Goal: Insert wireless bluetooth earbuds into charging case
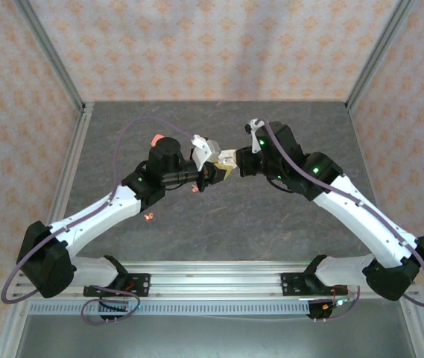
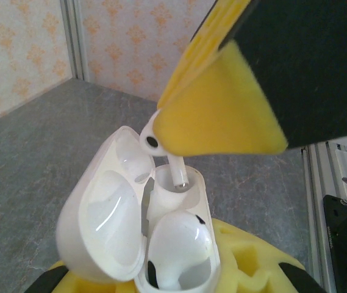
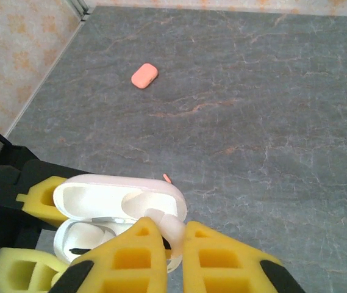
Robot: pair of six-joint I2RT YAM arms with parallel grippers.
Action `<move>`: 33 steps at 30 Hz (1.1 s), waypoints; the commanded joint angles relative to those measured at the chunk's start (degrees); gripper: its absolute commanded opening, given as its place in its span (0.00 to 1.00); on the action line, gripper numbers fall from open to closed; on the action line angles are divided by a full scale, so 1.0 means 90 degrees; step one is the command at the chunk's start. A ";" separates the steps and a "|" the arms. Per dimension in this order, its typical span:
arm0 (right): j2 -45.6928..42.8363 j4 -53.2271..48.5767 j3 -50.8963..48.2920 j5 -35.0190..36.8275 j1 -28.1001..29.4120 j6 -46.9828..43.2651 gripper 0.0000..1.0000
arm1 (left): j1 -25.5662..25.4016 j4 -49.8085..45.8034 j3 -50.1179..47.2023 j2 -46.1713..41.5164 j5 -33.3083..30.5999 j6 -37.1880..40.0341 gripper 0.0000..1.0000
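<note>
My left gripper is shut on the open white charging case, lid swung to the left, held above the table. One white earbud sits in the case's near slot. My right gripper is shut on a second white earbud. Its stem points down into the far slot from under the right gripper's yellow finger. In the top view the right gripper meets the case at the table's middle. Two tiny coral earbuds lie on the table.
A shut coral-pink case lies on the grey table behind the left arm, also in the top view as the coral case. One coral earbud pokes out just beyond the white case. Metal frame posts and patterned walls bound the table.
</note>
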 commanded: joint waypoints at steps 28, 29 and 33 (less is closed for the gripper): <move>-0.0167 0.0192 -0.0498 -0.0366 0.0371 -0.0808 0.15 | -0.0068 0.0463 0.0183 -0.0038 -0.0229 -0.0259 0.00; -0.0190 0.0212 -0.0523 -0.0476 0.0376 -0.0806 0.15 | -0.0060 0.0463 0.0182 -0.0030 -0.0239 -0.0259 0.00; -0.0216 0.0234 -0.0605 -0.0759 0.0370 -0.0768 0.20 | -0.0067 0.0472 0.0177 -0.0037 -0.0248 -0.0269 0.00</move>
